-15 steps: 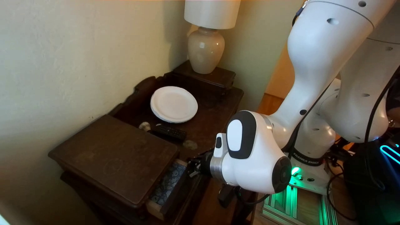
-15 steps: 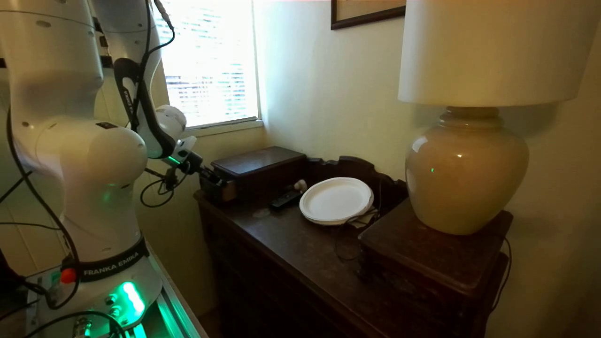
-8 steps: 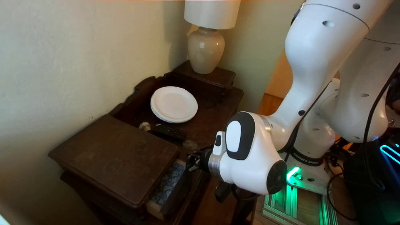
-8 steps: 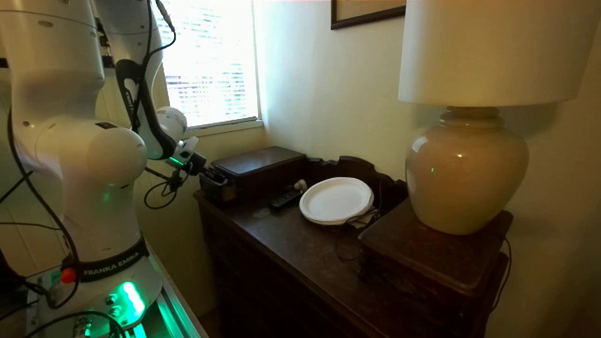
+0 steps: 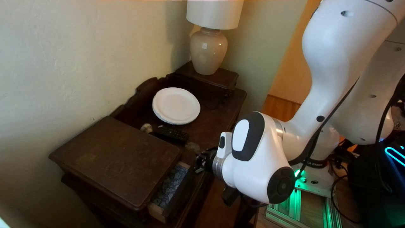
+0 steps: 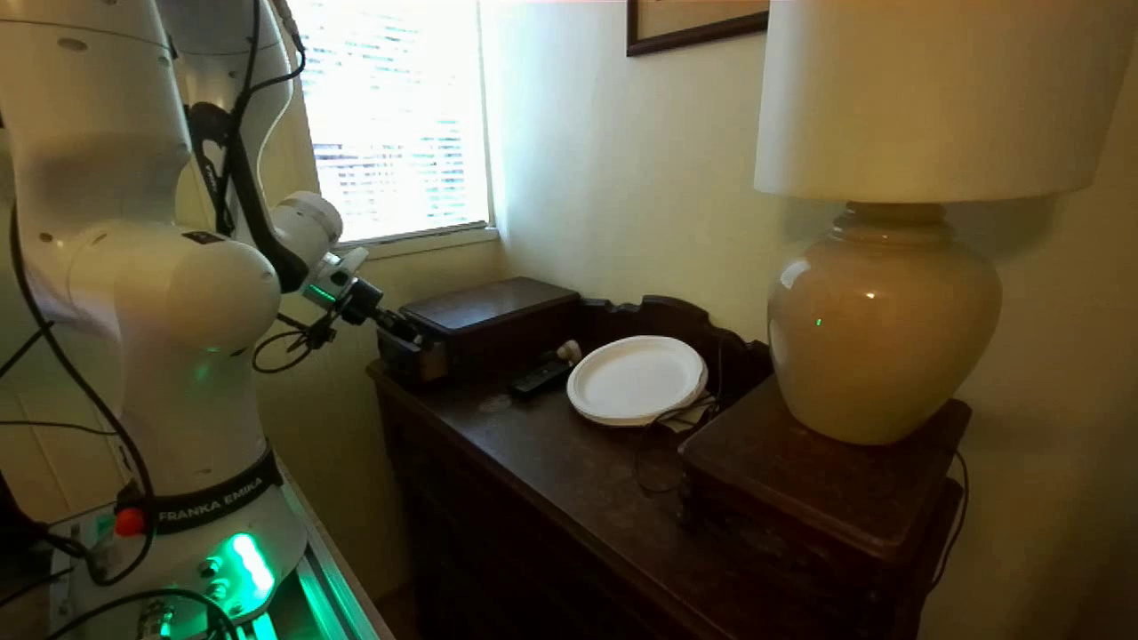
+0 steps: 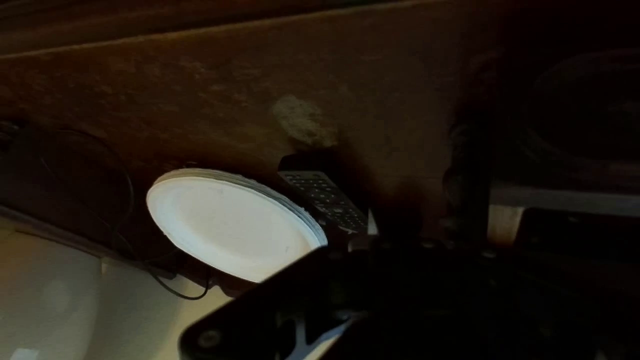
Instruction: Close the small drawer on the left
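In an exterior view the gripper (image 5: 196, 164) hangs close by the small drawer (image 5: 181, 193), near the upper edge of its front. I cannot make out whether they touch, but the jaws are clenched; the wrist view renders the gripper only as a black bulk along its lower edge.

The drawer stands out from a raised box (image 5: 117, 161) at one end of the dresser (image 6: 547, 462). Its blue-grey patterned lining (image 5: 171, 183) lies bare in an exterior view; in an exterior view its brown side (image 6: 433, 363) comes into sight, and the lining is hidden.

Beside the raised box lies a dark remote (image 7: 322, 192); the wrist view picks out its rows of buttons and a pale stain (image 7: 304, 120) near it. A small pale object (image 5: 146, 128) just beside the remote appears in both exterior views.

Farther along are white plates (image 7: 232, 225), whose layered rims the wrist view shows most plainly, with a thin cable (image 7: 190, 299) looping near them. In both exterior views a cream lamp (image 5: 208, 50) stands on a second raised box (image 6: 827, 480) at the dresser's far end. A window (image 6: 400, 133) with blinds and a framed picture (image 6: 698, 18) appear in an exterior view, wooden floor (image 5: 277, 107) in an exterior view.
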You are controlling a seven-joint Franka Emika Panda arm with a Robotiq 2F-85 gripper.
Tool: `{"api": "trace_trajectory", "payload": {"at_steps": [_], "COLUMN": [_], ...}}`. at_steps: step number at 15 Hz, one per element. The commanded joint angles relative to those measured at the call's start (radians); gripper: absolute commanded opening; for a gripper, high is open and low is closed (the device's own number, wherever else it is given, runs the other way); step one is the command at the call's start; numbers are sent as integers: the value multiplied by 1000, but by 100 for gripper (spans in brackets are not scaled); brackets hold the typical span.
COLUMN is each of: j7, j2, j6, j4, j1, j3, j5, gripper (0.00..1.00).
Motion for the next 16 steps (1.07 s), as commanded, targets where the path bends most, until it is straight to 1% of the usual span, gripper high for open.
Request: {"api": "trace_trajectory", "payload": {"at_steps": [1,3,4,6,8,12,16], "j7": [-195,-266,-287,-285,-296,-335,-385], "j2": [-70,-104,-108,-103,-94,-38,19], "j6": [4,60,109,204,295,433,537], "j4": [-16,-26,-24,-17,-9,13,21], "j1": [18,19,17,10,3,-12,-23], "j3": [15,13,7,-2,-10,-26,-43], "j5": [206,251,247,205,191,201,226], "gripper": [3,3,3,2,3,2,3]}}
